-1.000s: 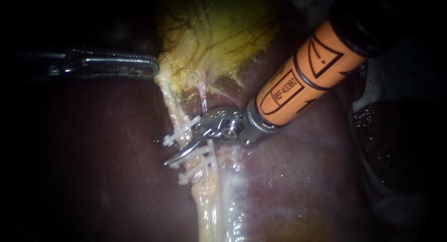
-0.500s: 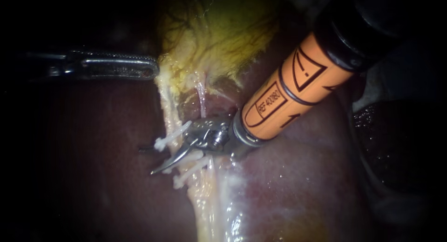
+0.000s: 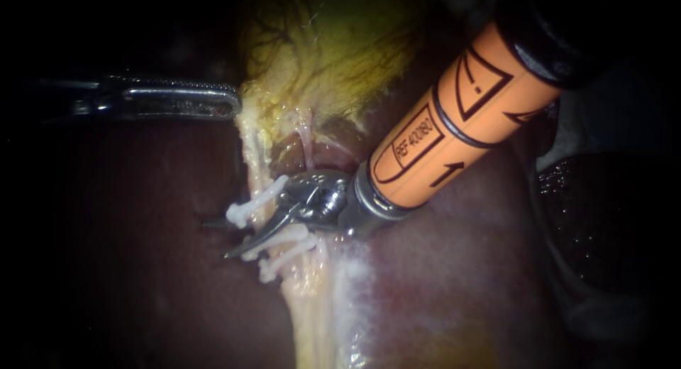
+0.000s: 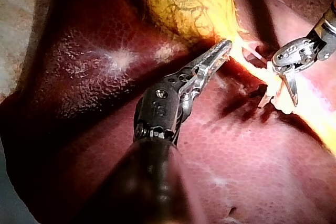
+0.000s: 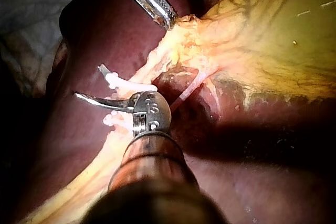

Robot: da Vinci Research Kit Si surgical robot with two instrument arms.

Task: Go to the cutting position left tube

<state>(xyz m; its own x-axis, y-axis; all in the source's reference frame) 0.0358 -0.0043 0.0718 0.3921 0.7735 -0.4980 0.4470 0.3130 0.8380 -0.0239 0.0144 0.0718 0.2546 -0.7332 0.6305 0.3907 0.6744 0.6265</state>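
The left tube point(image 3: 264, 172) is a pale cord running down from the yellow gallbladder point(image 3: 333, 57), with one white clip point(image 3: 248, 204) higher up and two white clips point(image 3: 284, 247) lower down. My right instrument point(image 3: 230, 238), on an orange shaft, has thin blades standing open across this tube, between the upper clip and the lower pair. One bright blade shows in front and a dark tip shows beyond the tube. A thinner right tube point(image 3: 306, 143) lies beside it. My left instrument point(image 3: 230, 103) is shut on the gallbladder's edge and holds it taut. The same grip shows in the left wrist view point(image 4: 224, 46).
Dark red liver point(image 3: 461, 270) surrounds the tubes on both sides. In the right wrist view my right instrument's blade point(image 5: 97, 98) lies over the clipped tube, with the left instrument's jaws point(image 5: 152, 6) beyond it. A pale fatty strip point(image 3: 312, 319) continues below the clips.
My right instrument's open blades have slid further left across the left tube, between the clips. The left instrument has held still.
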